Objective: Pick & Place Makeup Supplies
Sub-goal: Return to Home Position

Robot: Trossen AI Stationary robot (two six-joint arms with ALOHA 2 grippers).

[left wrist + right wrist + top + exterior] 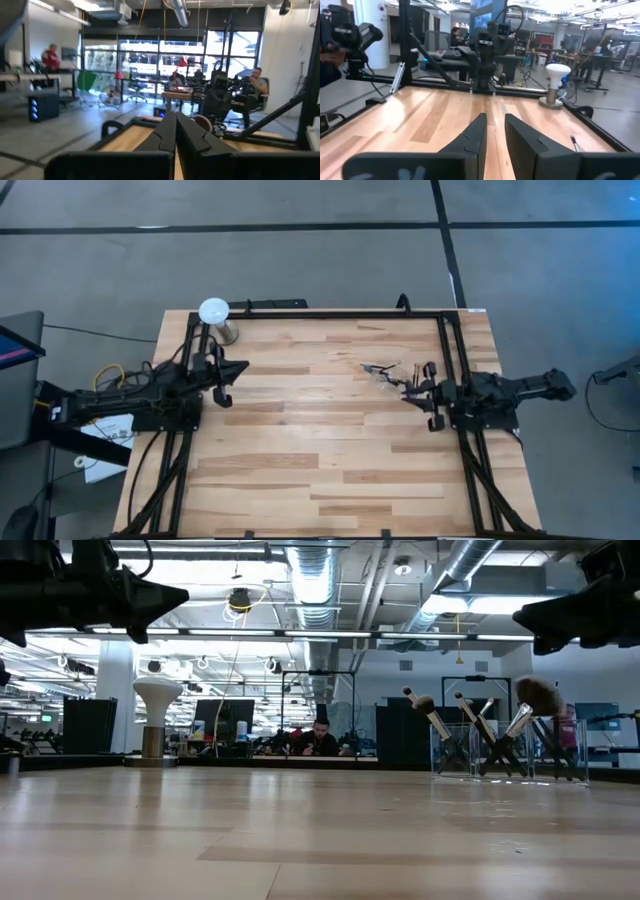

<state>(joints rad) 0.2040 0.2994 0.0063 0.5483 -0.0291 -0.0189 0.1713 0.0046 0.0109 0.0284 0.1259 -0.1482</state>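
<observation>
Makeup brushes [495, 730], several, with thin dark stick handles and silvery ferrules; 1 had a wide fluffy head [541, 695]. Location: they stood leaning, heads up, in a clear organizer [450, 768] on the right half of the desk [320, 470], toward its far side and just beside the right tool [408, 388].

Handling, as judged: light and stiff along the handle, smooth and probably slippery where lacquered. The bristles looked soft and easily splayed or crushed. The best hold would be across the handle, near mid-length or just below the ferrule, never on the head. Such thin shafts would call for a nearly full pinch. The crossed handles in the organizer could snag one another if 1 were lifted.

Right tool: raised off the desk and empty, its 2 fingers [477, 132] parted by a narrow gap.

Left tool [226, 380]: at the left side of the desk, near a white globe lamp [213, 310], empty, its 2 fingers [167, 132] pressed together.

Stage, as judged: sorting appeared complete, with each arm at its own side of the desk, close to a rest pose.
</observation>
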